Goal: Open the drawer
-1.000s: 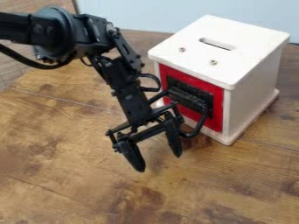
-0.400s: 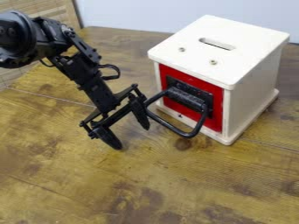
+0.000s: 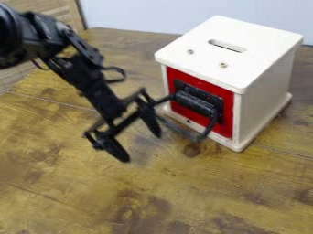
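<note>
"In the camera view, where is the drawer (image 3: 225, 93) seen relative to the gripper (image 3: 137, 140)?"

"It is seen to the picture's right and slightly higher, set in the white box (image 3: 262, 102). The red front is turned towards the gripper's side."

"And how is the black loop handle (image 3: 217, 121) placed?"

"It is fixed to the black plate (image 3: 199, 97) and projected out from the front, low down. Its near part is blurred beside the upper finger; whether contact is made cannot be told."

"What can be said of the fingers?"

"They are spread wide, with bare floorboards seen between them, and nothing is held. They are pointed downward and towards the picture's right."

"Which relation should be minded?"

"The handle's long side appears to be run roughly along the front, so a finger should be hooked behind it, then the pull directed away from the box."
</note>
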Motion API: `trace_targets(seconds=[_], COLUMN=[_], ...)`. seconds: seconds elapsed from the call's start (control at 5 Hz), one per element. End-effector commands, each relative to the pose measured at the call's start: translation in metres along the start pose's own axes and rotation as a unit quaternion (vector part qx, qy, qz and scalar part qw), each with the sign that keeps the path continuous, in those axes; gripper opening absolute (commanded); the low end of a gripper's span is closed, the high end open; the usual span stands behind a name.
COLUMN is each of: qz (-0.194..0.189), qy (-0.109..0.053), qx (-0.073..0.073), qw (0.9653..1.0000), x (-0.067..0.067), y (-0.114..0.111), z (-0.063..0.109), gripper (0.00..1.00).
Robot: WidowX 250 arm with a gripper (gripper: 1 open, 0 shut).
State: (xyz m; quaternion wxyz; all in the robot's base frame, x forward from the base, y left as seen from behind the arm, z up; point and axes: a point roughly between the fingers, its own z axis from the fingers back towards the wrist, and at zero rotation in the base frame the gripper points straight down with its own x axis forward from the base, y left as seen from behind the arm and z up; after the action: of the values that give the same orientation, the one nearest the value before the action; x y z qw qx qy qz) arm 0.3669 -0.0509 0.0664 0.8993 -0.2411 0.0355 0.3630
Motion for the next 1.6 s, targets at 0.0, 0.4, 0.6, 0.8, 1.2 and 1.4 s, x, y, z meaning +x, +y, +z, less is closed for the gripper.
trace_targets(seconds=[0.0,0.4,0.6,0.8,1.2,1.4], qz=[-0.023,0.004,0.003,0.024,0.032,0.021], qy=[-0.039,-0.058,-0.064,-0.077,-0.09,-0.086], qx=[-0.025,-0.031,-0.031,-0.035,-0.035,-0.031], qw=[0.9987,0.9978,0.9975,0.9961,0.9948,0.9956], x=[-0.006,-0.016,-0.02,-0.022,-0.024,-0.023], y=[-0.023,-0.015,-0.005,-0.004,-0.003,-0.004], z=[0.018,-0.001,-0.009,-0.021,-0.033,-0.035], gripper=[1.0,1.0,1.0,1.0,1.0,1.0])
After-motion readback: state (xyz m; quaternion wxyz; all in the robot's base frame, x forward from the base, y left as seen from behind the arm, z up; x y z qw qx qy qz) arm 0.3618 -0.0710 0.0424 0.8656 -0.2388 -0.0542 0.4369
